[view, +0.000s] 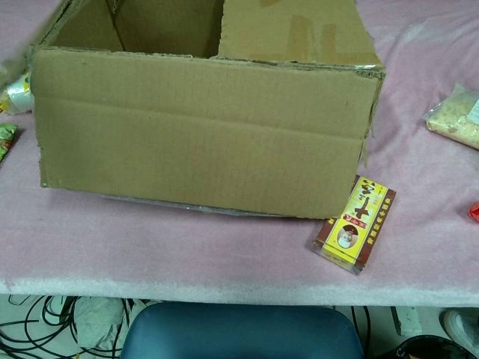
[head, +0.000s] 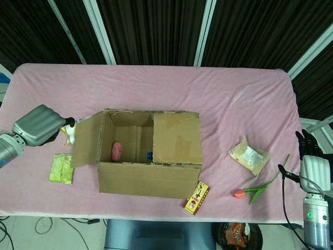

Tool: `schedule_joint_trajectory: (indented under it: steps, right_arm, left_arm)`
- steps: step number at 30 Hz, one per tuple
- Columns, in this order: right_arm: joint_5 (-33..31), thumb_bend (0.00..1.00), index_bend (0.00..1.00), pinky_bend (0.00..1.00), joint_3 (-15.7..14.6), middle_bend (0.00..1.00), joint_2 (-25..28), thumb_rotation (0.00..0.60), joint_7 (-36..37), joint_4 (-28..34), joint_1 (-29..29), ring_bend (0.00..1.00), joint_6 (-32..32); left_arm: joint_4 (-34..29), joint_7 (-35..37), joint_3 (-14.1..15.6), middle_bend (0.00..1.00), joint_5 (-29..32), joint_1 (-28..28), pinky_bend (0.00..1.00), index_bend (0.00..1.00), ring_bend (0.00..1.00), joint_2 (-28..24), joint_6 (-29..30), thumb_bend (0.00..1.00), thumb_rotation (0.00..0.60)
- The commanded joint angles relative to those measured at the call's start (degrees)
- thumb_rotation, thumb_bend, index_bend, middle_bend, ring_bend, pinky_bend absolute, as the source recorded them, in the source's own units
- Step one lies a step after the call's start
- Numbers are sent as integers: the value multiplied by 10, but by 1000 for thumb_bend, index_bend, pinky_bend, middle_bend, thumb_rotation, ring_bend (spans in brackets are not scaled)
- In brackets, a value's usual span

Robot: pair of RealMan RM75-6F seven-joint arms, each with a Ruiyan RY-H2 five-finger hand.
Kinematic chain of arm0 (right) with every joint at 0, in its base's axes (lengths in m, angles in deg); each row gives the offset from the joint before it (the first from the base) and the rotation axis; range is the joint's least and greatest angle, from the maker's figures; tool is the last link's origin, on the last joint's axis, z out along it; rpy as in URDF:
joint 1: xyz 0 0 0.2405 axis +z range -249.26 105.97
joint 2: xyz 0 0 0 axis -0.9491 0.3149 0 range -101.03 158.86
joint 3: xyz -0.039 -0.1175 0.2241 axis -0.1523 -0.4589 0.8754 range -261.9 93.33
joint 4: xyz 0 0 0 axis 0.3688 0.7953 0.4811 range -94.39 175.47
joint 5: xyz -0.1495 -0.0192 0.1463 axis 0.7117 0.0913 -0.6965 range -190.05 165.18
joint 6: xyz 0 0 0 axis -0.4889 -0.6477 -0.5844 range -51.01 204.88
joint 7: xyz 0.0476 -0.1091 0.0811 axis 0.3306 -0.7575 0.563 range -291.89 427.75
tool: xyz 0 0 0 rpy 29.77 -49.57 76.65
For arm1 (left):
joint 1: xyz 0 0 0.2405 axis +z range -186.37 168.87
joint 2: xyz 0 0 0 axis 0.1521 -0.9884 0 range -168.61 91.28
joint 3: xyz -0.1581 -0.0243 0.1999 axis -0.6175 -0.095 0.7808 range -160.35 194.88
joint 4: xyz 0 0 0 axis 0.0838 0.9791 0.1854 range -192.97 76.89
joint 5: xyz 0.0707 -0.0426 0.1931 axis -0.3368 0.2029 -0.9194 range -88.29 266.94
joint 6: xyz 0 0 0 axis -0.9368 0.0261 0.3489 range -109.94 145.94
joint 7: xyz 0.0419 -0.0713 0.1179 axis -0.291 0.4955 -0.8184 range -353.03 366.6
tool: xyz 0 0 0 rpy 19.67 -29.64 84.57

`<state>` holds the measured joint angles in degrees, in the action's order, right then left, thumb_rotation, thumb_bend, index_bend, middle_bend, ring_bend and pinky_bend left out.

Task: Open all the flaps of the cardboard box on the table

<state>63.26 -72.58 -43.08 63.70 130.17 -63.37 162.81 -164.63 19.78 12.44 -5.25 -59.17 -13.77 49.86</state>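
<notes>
on pink table, cardboard box (head: 149, 156), left hand (head: 37, 125) fingers clenched, right hand (head: 311, 154) unclear

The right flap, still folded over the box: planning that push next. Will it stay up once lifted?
The right flap looks like stiff corrugated board, so it should swing as one piece. Its fold looks unbroken, so it may spring back. The opened left flap stays out.
</notes>
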Motion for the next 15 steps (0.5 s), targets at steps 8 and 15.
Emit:
schedule_joint_trajectory:
  steps: [8,15]
  right_arm:
    - [8,248,0,212,-3,0,2,600,-5,0,0,0,1]
    - [15,248,0,212,-5,0,5,600,-11,0,1,0,2]
  left_arm:
    - [-26,-41,10,122,134,158,162,94,122,78,236,222,600]
    - [-28,-188,26,0,170,274,20,0,0,208,441,98,600]
